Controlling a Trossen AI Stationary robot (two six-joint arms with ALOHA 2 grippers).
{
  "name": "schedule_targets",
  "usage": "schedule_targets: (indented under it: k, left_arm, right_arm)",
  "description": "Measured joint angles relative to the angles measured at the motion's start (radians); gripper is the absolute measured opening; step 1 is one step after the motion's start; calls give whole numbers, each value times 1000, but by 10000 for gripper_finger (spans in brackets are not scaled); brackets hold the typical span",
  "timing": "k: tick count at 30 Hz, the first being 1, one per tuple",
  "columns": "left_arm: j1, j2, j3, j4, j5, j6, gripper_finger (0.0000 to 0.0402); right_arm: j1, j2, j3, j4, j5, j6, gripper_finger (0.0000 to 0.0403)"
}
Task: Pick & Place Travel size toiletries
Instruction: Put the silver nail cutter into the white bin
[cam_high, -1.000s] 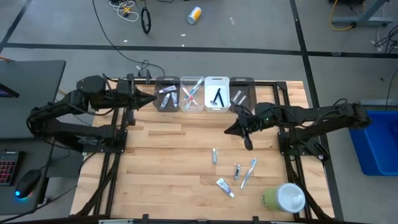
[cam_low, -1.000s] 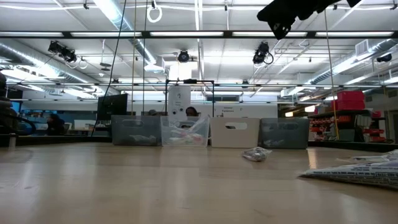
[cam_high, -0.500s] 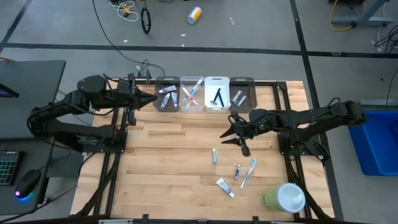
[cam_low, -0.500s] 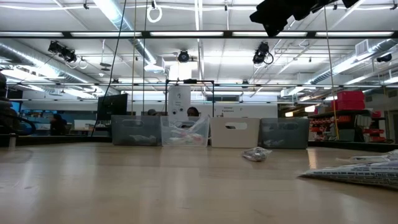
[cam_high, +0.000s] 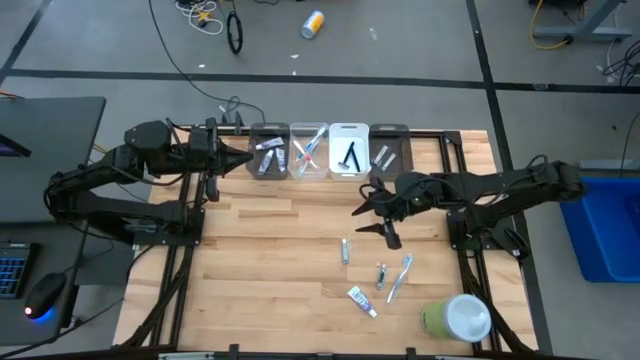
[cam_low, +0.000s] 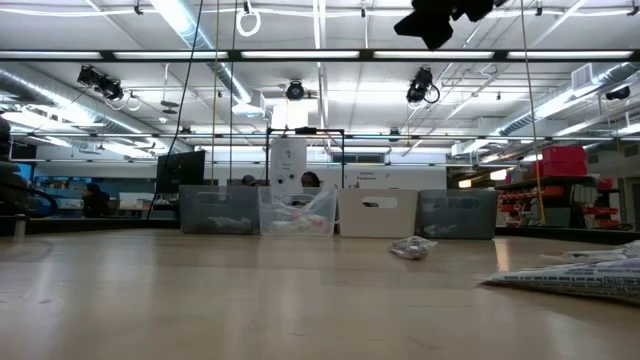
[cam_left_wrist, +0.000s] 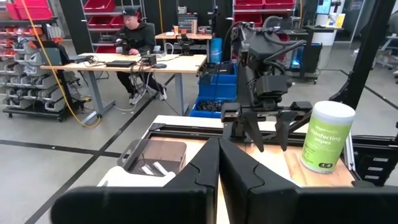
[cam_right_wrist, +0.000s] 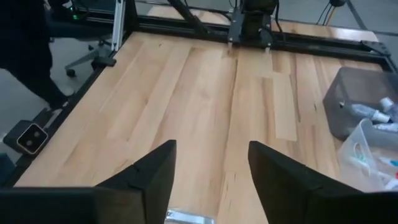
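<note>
Right gripper (cam_high: 368, 212) hangs with fingers spread wide and empty, and just on its near side a small grey tube (cam_high: 345, 250) lies on the table, long axis running near-to-far, well away from the left gripper (cam_high: 238, 160), pinched shut by the far bins.

Bright, even overhead strip lighting, soft faint shadows, slightly blurred low-view foreground tabletop (cam_low: 250, 300).
</note>
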Motion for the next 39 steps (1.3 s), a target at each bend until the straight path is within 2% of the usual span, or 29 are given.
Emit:
schedule_targets:
  k: [7, 14, 24, 27, 32, 39]
  left_arm:
    - [0, 0, 0, 2, -2, 2, 9]
    - [0, 0, 0, 2, -2, 4, 12]
    - [0, 0, 0, 3, -34, 45, 16]
    - [0, 0, 0, 3, -45, 46, 11]
    - [0, 0, 0, 3, -48, 46, 11]
    - [0, 0, 0, 3, -48, 45, 17]
  right_arm:
    - [2, 91, 120, -131, -53, -57, 225]
    - [2, 219, 216, -232, -63, -129, 211]
    - [6, 385, 231, -342, -106, -335, 191]
    - [15, 430, 231, -362, -92, -417, 190]
    - [48, 488, 231, -351, 8, -527, 207]
    - [88, 541, 231, -350, 34, -685, 234]
